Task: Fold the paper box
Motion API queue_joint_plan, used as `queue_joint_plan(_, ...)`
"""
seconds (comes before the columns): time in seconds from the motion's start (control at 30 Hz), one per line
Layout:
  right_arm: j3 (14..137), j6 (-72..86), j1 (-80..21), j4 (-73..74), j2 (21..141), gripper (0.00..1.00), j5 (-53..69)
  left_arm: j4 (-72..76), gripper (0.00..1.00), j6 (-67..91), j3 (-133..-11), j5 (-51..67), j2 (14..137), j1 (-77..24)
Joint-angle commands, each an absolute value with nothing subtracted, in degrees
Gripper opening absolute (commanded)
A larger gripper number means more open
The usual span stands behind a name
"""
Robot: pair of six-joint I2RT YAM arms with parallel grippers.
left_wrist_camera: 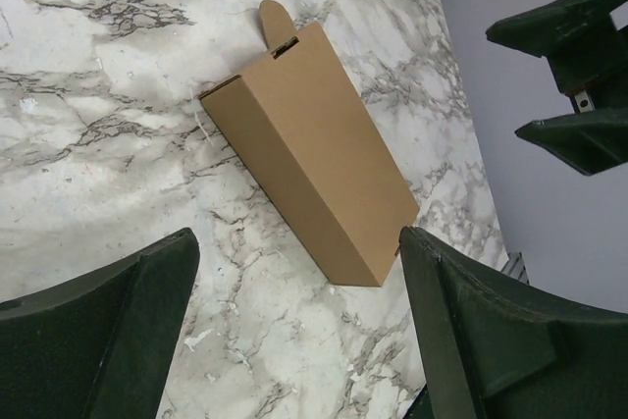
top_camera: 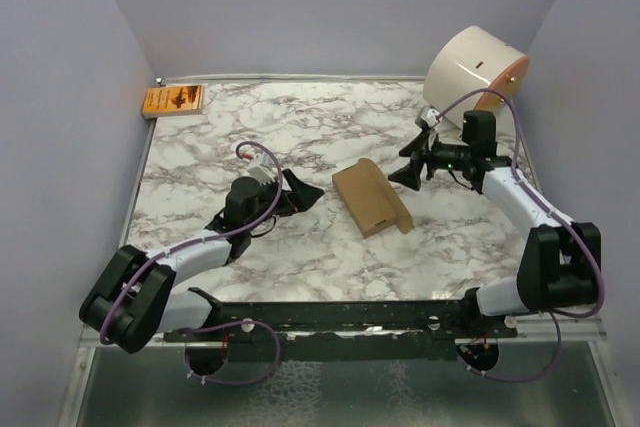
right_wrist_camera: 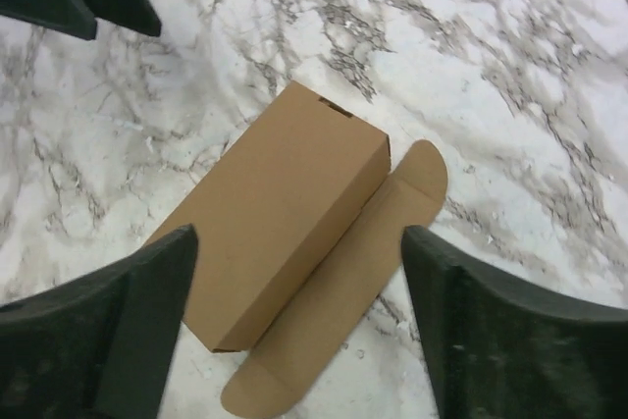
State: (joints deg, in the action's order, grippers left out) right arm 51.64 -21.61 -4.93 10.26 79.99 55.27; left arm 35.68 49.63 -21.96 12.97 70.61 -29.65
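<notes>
The paper box [top_camera: 372,199] is a brown oblong carton lying on its side in the middle of the marble table [top_camera: 300,127]. In the right wrist view the paper box [right_wrist_camera: 285,203] has one long rounded flap [right_wrist_camera: 368,262] lying flat on the table beside it. In the left wrist view the paper box [left_wrist_camera: 314,164] shows a small tab [left_wrist_camera: 275,19] at its far end. My left gripper [top_camera: 300,192] [left_wrist_camera: 297,235] stands open just left of the box, holding nothing. My right gripper [top_camera: 410,169] [right_wrist_camera: 299,233] hovers open over the box's right side, also holding nothing.
A big white cylinder [top_camera: 475,67] stands at the back right, close behind the right arm. A small orange packet [top_camera: 173,100] lies at the back left corner. Lilac walls [top_camera: 70,97] close the table on three sides.
</notes>
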Motion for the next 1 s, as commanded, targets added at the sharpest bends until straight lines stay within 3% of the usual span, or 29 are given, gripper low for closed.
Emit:
queue_joint_plan(0.0, 56.76, -29.51, -5.43, 17.59, 86.46, 0.69, 61.28, 37.83, 0.84, 51.31, -24.27, 15.02, 73.62, -29.36)
queue_joint_plan(0.1, 56.27, -28.55, -5.45, 17.51, 87.05, 0.47, 47.66, 37.46, 0.79, 51.85, -25.9, 16.61, 75.56, -29.34)
queue_joint_plan(0.2, 53.81, -29.41, -6.04, 17.84, 86.64, 0.23, 45.33, 37.2, 0.73, 51.66, -27.43, 16.77, 78.16, -29.36)
queue_joint_plan(0.3, 52.43, -31.05, -8.28, 19.01, 87.65, 0.1, 43.45, 31.52, 0.68, 48.45, -32.73, 17.09, 82.55, -29.37)
queue_joint_plan(0.37, 53.36, -33.79, -9.2, 21.93, 89.79, 0.08, 44.41, 26.98, 0.64, 46.33, -36.66, 17.05, 85.78, -29.52)
queue_joint_plan(0.5, 54.91, -39.56, -10.15, 27.54, 93.24, 0.07, 45.83, 25.12, 0.46, 44.98, -40.52, 16.13, 90.88, -29.53)
queue_joint_plan(0.97, 50.56, -47.33, -21.26, 28.02, 90.74, 0.06, 48.31, 19.65, 0.44, 39.89, -51.95, 19.13, 101.63, -29.71)
